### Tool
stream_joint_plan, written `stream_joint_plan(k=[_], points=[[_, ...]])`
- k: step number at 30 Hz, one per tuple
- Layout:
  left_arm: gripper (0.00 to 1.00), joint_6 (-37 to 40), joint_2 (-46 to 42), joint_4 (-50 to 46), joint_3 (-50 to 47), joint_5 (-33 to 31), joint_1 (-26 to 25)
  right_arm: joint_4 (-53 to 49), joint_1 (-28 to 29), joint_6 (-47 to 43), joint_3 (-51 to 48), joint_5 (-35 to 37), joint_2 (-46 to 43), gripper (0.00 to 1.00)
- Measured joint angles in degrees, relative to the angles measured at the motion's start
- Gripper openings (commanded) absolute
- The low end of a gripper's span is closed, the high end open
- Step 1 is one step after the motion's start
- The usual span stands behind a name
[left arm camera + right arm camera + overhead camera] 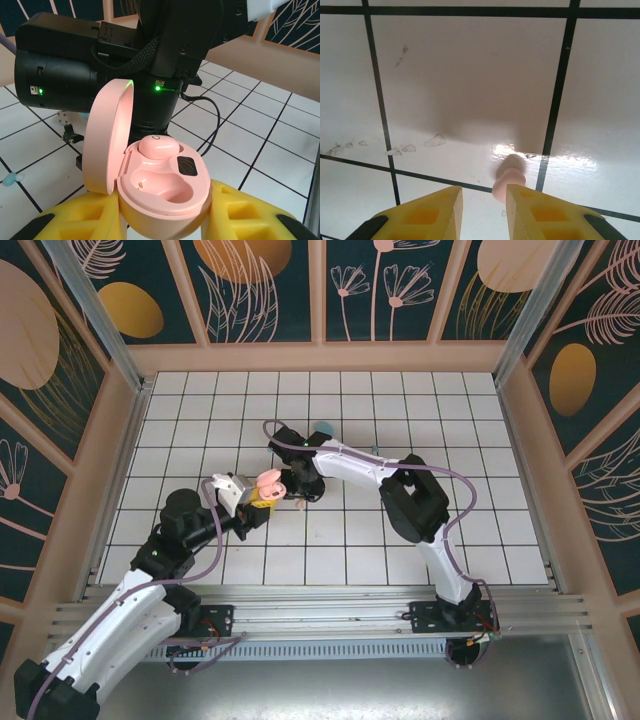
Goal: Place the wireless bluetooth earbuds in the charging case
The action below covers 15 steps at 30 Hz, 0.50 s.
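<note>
From my station I count 2 pink buds: 1 pink bud [156, 146] sits in the case, and a 2nd pink bud [509, 179] is outside it. I make out 2 teal buds [10, 179]. There is 1 open pink case [165, 202] with 2 wells: 1 is filled and 1 well [161, 184] is bare. I see 1 larger teal shape [322, 428], partly hidden, so I cannot tell its kind. There are 2 arms, the left arm [120, 625] and the right arm [415, 502]. 2 green lights [41, 91] [157, 88] glow on the right one.
</note>
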Motion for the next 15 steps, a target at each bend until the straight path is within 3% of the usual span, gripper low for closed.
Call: stream_joint_plan(k=[15], points=[[0.1, 0.0, -0.1, -0.1, 0.0, 0.0, 0.0, -0.2, 0.0, 2.2, -1.4, -0.4, 0.0, 0.29]])
